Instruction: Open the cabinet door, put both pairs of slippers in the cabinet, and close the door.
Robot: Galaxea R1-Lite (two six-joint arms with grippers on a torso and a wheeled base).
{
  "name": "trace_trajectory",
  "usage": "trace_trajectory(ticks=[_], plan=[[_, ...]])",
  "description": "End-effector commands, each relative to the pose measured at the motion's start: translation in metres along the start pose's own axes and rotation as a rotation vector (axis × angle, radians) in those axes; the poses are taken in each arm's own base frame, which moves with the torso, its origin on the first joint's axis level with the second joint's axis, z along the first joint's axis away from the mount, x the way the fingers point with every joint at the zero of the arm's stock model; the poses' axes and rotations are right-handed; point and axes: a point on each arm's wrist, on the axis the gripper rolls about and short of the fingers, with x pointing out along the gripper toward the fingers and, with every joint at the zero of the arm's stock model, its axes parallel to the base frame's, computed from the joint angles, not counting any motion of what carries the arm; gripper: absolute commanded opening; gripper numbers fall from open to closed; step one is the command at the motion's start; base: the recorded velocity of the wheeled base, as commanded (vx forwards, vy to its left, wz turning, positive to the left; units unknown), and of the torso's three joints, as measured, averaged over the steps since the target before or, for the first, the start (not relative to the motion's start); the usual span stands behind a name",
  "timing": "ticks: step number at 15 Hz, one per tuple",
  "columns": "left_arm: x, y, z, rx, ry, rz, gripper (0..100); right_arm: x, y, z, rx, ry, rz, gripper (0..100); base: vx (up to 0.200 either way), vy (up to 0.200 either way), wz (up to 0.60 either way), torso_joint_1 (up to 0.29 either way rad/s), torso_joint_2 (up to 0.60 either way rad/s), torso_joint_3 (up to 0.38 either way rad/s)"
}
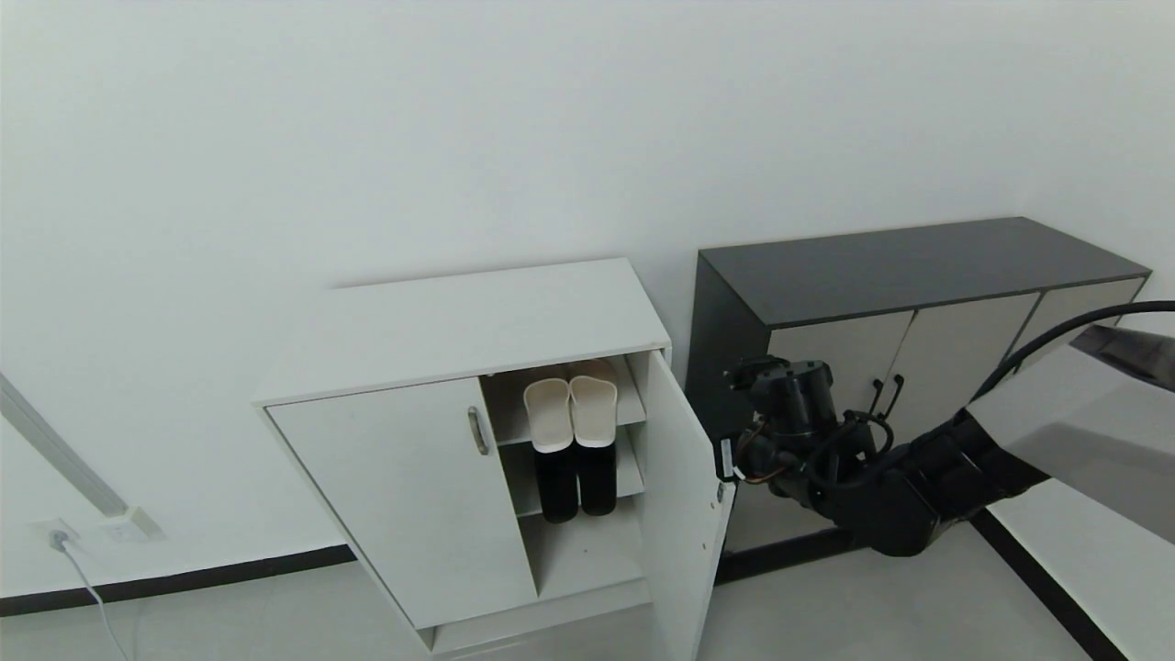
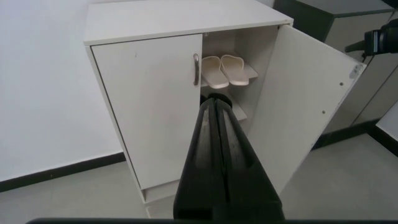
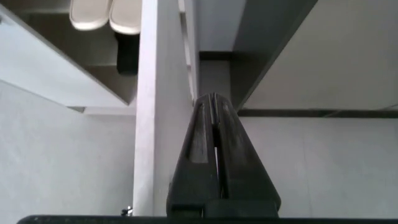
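My right gripper point(image 3: 214, 99) has its fingers pressed together on nothing, its tip just beside the open cabinet door point(image 1: 684, 496); I can't tell if they touch. My left gripper point(image 2: 214, 99) is likewise closed and empty, pointing at the cabinet point(image 1: 477, 321). Inside, the white slippers point(image 1: 574, 413) lie on the upper shelf, with the black slippers point(image 1: 578, 487) on the shelf below.

Shelves point(image 1: 630, 404): white slippers point(image 1: 571, 413), perhaps black pair point(image 1: 578, 482)

A dark sideboard point(image 1: 904, 266) with pale doors point(image 1: 955, 358) stands against the white wall point(image 1: 367, 138), just behind the right jaws. Far to their left, a socket point(image 1: 55, 532) with a cable point(image 1: 96, 597) sits above black skirting point(image 1: 184, 580).
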Motion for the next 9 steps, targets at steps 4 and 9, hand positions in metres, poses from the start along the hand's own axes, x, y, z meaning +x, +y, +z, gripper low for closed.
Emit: trace_trajectory(ticks=[4, 9], plan=[[0.0, 0.0, 0.0, -0.001, 0.0, 0.0, 0, -0.008, 0.03, -0.019, -0.015, 0.023, 0.097, 0, 0.0, 0.0, 0.0, 0.0, 0.0, 0.0], [0.0, 0.0, 0.0, -0.001, 0.0, 0.0, 0, -0.027, 0.064, -0.024, -0.044, -0.071, 0.22, 0, 0.0, 0.0, 0.0, 0.0, 0.0, 0.0]])
